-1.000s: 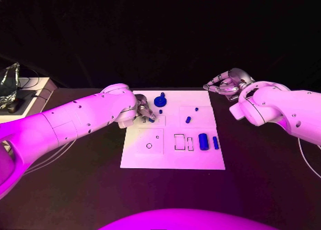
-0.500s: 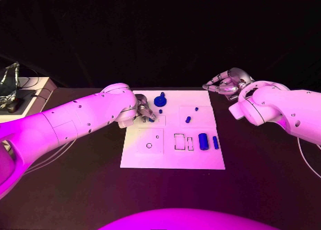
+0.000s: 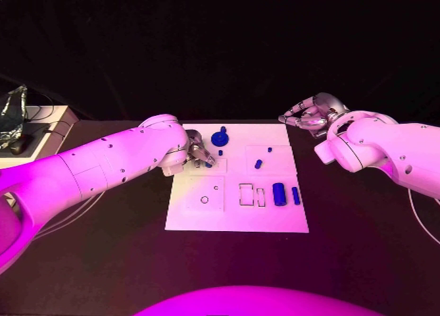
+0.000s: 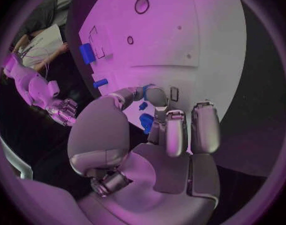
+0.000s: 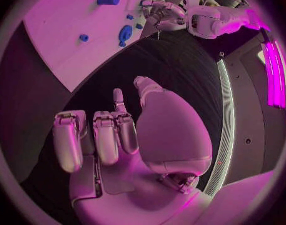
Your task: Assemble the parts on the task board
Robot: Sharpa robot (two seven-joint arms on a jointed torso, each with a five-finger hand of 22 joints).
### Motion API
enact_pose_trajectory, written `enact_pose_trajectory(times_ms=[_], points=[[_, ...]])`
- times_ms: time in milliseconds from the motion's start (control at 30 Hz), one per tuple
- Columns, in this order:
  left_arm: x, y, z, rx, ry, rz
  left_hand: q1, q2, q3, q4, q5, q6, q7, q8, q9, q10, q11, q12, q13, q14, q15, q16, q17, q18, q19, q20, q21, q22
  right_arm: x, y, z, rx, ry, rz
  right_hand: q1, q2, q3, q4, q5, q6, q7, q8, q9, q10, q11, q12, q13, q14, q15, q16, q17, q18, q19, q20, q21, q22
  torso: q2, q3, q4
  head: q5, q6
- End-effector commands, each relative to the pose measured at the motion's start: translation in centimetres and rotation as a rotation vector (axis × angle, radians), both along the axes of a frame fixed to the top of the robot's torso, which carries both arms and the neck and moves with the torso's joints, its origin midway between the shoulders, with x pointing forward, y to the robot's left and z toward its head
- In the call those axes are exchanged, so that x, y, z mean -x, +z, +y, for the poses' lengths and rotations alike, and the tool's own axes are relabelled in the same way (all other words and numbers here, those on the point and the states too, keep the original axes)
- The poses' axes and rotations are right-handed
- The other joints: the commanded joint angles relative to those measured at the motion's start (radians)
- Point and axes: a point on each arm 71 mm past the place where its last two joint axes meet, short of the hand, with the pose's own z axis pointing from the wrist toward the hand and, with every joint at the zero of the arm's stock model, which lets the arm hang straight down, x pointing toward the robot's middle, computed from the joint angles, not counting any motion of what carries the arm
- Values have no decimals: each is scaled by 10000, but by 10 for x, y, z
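Black tabletop carries the white task board at its middle, with the two white arms reaching in from nine and three o'clock. Judging by the layout, the step in hand is picking or seating a small part at the board's ten o'clock corner, and most of the assembly looks undone: several blue pieces lie loose and the outlined slots near the board's centre stand unfilled. On the board, the round blue part stands near twelve o'clock, two blue cylinders lie side by side toward four o'clock, and a small blue piece sits near the centre. Over the ten o'clock corner the left hand is lowered to the board, its fingers curled close together around a small blue part; the wrist view shows blue between thumb and fingers, though I cannot tell for sure whether it is pinched or only touched. Off the board's far edge at one o'clock, the right hand hovers above the tabletop, fingers loosely curled yet apart, holding nothing. The next move probably calls for a firm pinch on the small part, then careful alignment over its matching recess.
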Motion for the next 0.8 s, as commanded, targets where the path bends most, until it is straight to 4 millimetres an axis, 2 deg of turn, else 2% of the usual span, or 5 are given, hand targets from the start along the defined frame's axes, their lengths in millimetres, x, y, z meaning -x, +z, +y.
enact_pose_trajectory(times_ms=[33, 567, 800], points=[[4, -9, 0, -199, -75, 516, -86, -32, -93, 14, -46, 529, -526, -66, 115, -108, -1, 60, 2, 948, 16, 17, 1999, -151, 59, -1, -6, 5, 0, 0, 2, 64, 166, -74, -83, 22, 68, -5, 36, -47, 5, 54, 11, 674, -29, -53, 2312, 950, -41, -55, 2340, 86, 775, -32, -61, 2269, 3, 5, -3, 3, 7], [3, -8, 2, -144, 68, 408, -120, -56, -462, 253, -70, 558, -530, -109, 153, -129, -4, 62, -15, 947, 12, 17, 1998, -149, 56, -7, -18, -1, 0, 0, 1, 68, 151, -67, -83, 22, 68, -5, 36, -47, 5, 54, 11, 674, -29, -53, 2312, 950, -41, -55, 2340, 86, 775, -32, -61, 2269, 0, 3, -5, -8, -11], [2, -7, 2, -82, 125, 321, -162, -59, -980, 606, -86, 614, -535, -156, 201, -130, -7, 102, 7, 957, 9, 32, 2032, -154, 72, -10, -18, 24, 0, 0, 1, 67, 145, -75, -83, 22, 68, -5, 36, -47, 5, 54, 11, 674, -29, -53, 2312, 950, -41, -55, 2340, 86, 775, -32, -61, 2269, 2, -2, -5, -20, -2]])
